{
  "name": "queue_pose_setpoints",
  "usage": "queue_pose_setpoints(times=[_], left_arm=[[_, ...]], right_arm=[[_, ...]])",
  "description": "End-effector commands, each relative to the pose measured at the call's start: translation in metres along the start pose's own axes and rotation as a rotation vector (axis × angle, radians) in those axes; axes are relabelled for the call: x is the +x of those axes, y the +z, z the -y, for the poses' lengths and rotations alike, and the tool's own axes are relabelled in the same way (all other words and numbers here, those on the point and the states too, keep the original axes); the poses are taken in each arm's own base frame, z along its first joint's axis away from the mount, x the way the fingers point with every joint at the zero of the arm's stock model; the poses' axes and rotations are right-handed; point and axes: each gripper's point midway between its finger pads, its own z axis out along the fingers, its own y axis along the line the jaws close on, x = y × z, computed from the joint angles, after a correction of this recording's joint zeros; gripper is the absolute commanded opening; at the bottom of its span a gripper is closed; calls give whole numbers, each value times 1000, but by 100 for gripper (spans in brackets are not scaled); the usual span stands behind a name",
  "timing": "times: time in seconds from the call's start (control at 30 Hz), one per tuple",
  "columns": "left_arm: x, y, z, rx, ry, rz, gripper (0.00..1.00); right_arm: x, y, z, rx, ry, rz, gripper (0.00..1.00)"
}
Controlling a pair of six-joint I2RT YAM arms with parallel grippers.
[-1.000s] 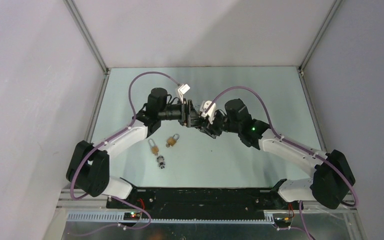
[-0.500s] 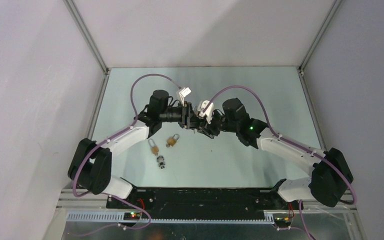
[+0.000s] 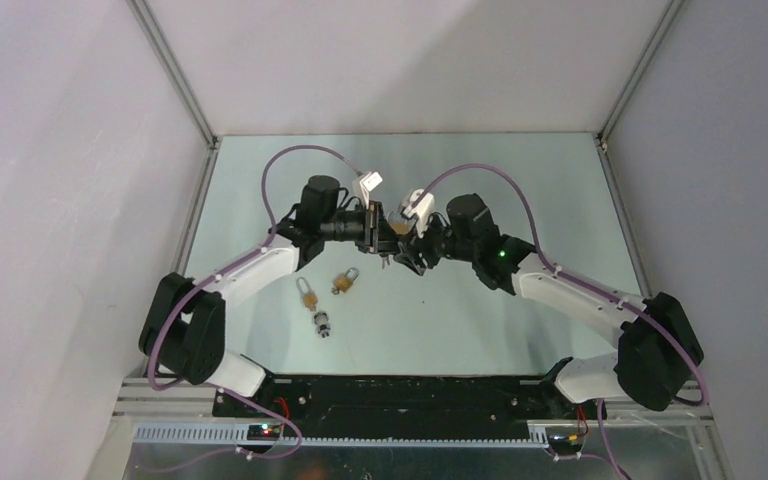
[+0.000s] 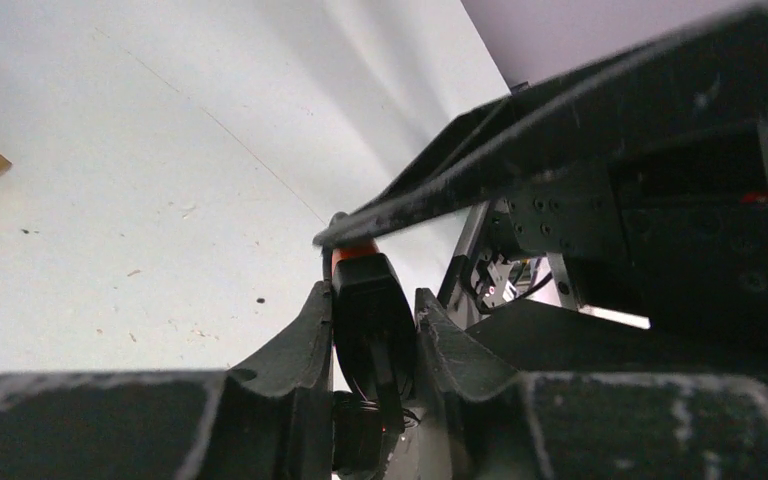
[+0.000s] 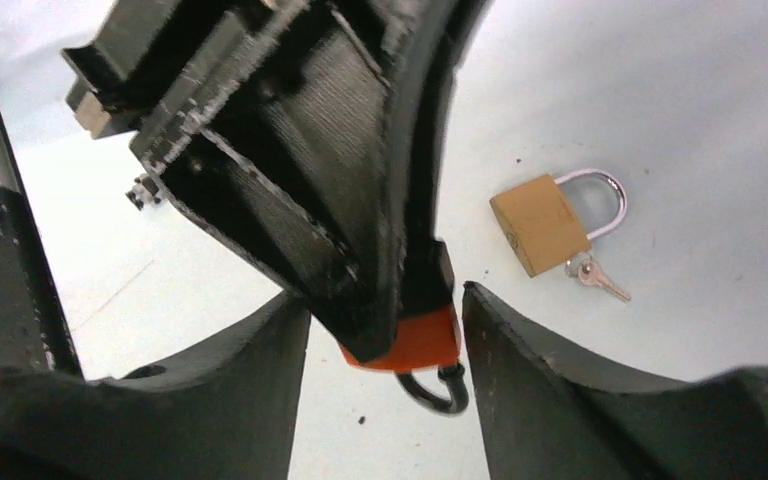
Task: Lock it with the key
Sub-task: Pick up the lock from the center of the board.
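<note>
One orange padlock [image 5: 410,345] sits clamped in the left jaws, right jaws parted around it.

Soft, even light is falling from overhead on the pale desk [image 3: 520,180], casting only faint shadows. Close up, the left pincer [image 4: 372,295] and the orange padlock [image 4: 353,252] it is clamping are looking dark and blurred. In the right wrist view glare is whitening the desk, the brass padlock [image 5: 540,225] showing sharp.
</note>
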Motion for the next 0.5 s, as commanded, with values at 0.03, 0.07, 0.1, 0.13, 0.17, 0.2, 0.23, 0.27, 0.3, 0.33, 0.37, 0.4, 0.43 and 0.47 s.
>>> queue_pose_setpoints(times=[0.03, 0.07, 0.1, 0.13, 0.17, 0.2, 0.23, 0.27, 0.3, 0.33, 0.37, 0.4, 0.43, 0.47], left_arm=[[-43, -16, 10, -17, 102, 119, 0], [-47, -19, 14, -17, 117, 135, 0], [-51, -21, 12, -33, 125, 152, 0], [-55, -25, 16, -35, 143, 171, 0], [-58, -29, 18, -47, 158, 193, 0], [-60, -30, 19, -51, 168, 209, 0], [-63, -33, 21, -57, 176, 225, 0], [-65, -35, 21, -63, 179, 237, 0], [-66, -38, 26, -62, 183, 249, 0], [-68, -40, 27, -68, 185, 262, 0], [-71, -46, 34, -65, 195, 281, 0], [-73, -49, 37, -67, 199, 296, 0], [-76, -55, 47, -58, 212, 316, 0], [-79, -59, 51, -59, 213, 333, 0]], right_arm=[[-43, -30, 14, 42, 199, 204, 66], [-51, -41, 14, 37, 290, 240, 67], [-60, -47, 9, 0, 324, 274, 68], [-72, -58, 8, -14, 394, 318, 68], [-79, -63, 4, -35, 438, 342, 69], [-85, -71, 5, -24, 447, 367, 69], [-88, -75, 6, -16, 476, 376, 69], [-89, -80, 11, 24, 498, 385, 69], [-90, -86, 13, 39, 550, 393, 69], [-83, -88, 24, 91, 608, 379, 69], [-81, -93, 26, 109, 684, 380, 68], [-69, -96, 35, 156, 744, 351, 68], [-64, -101, 39, 182, 795, 342, 67], [-51, -102, 42, 221, 834, 302, 67]])
